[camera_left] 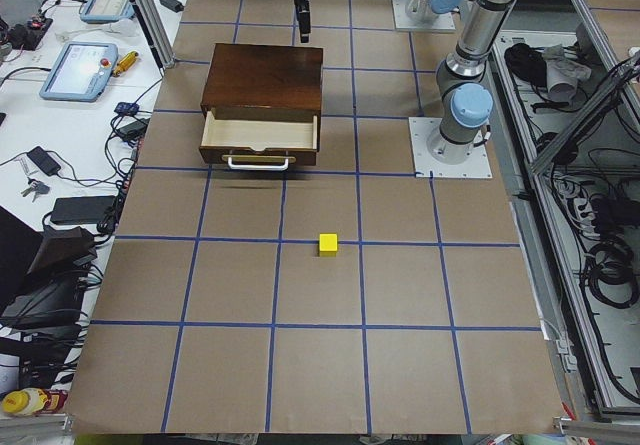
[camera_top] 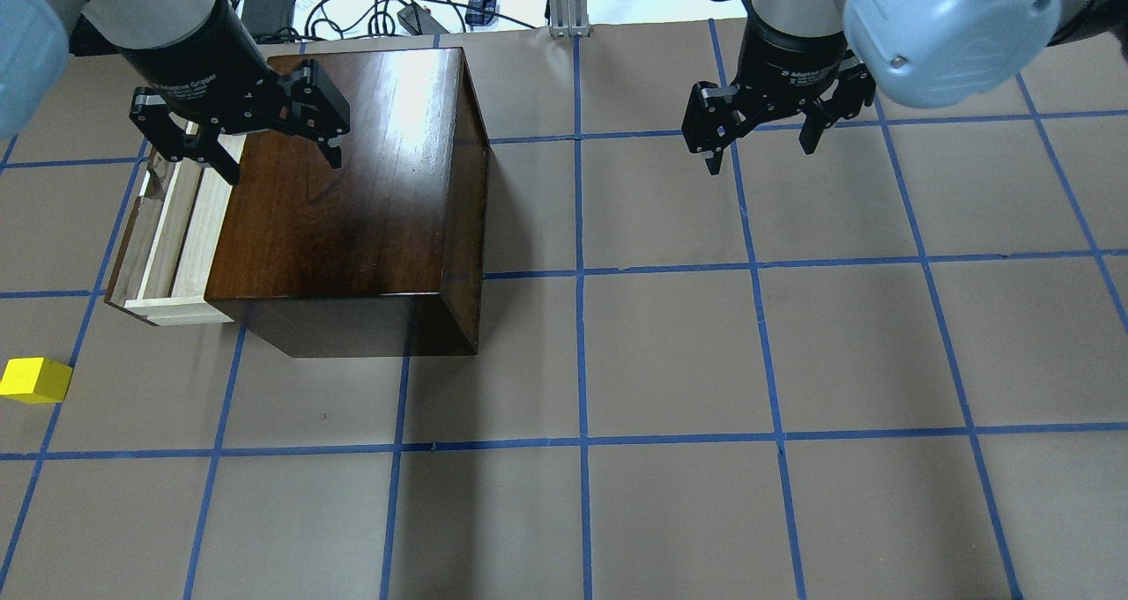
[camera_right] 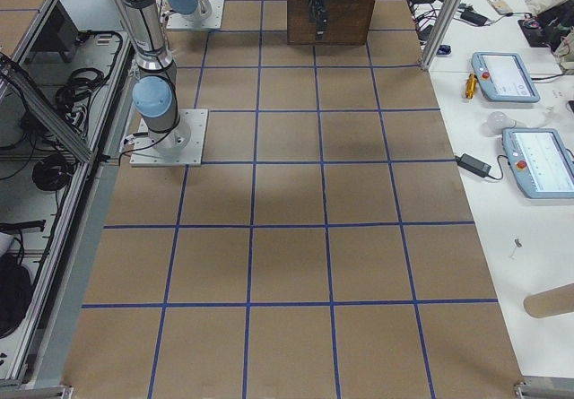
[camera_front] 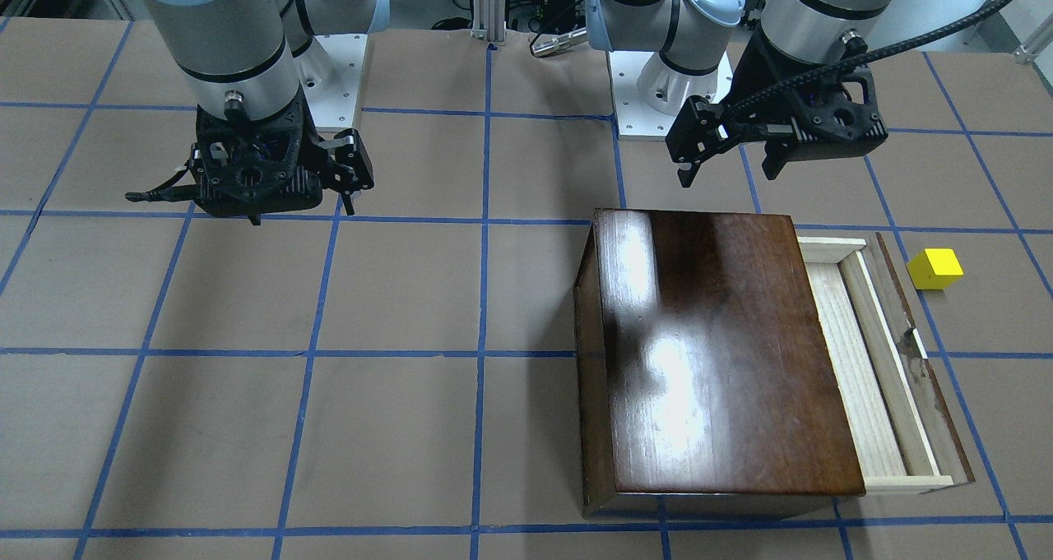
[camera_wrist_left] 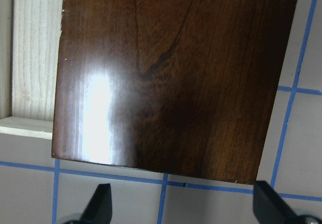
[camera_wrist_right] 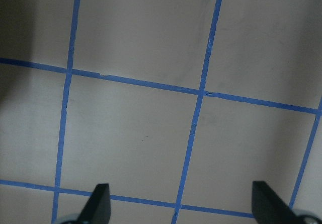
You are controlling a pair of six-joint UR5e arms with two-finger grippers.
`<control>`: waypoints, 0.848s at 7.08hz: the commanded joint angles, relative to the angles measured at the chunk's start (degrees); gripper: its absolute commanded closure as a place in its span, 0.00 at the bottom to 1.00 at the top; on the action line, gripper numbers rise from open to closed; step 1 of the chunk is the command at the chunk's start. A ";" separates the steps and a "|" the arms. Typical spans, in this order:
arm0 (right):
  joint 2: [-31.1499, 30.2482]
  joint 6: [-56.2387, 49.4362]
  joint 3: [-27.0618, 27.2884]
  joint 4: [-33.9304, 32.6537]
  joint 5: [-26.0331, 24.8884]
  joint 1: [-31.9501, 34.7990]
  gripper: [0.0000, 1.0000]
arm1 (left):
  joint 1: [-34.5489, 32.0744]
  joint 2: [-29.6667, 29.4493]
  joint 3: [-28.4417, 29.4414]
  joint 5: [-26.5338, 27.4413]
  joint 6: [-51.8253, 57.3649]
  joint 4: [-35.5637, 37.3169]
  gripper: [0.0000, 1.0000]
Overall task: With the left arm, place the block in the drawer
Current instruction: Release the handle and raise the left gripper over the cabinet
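We list the block (camera_top: 35, 380) on the table (camera_top: 670, 362), apart from the drawer (camera_top: 189, 230), which stands pulled out of the wooden box (camera_top: 352, 195). We list the left gripper (camera_top: 278, 152) above the box, fingers spread and empty. The right gripper (camera_top: 760, 149) hangs likewise spread and empty over the table.

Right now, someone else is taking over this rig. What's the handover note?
Left gripper: open, empty, hovering above the box near its open side.
Right gripper: open, empty, over the table, far from box and block.
Drawer: pulled out; the visible part is empty.
Block: on the table outside the drawer, beyond its front panel, ungrasped.
Done: drawer is open.
Left: left arm picks the block and sets it in the drawer.
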 commanded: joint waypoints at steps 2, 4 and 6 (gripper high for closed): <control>0.00 -0.02 0.00 0.00 0.07 0.00 0.00 | -0.01 0.06 -0.10 -0.04 0.13 0.41 0.00; 0.00 -0.02 0.00 0.00 0.07 0.00 0.00 | 1.56 0.41 0.34 0.14 3.01 0.23 0.00; 0.00 -0.02 0.00 0.00 -0.02 0.00 0.00 | 10.67 1.73 0.17 -0.04 12.29 -1.69 0.00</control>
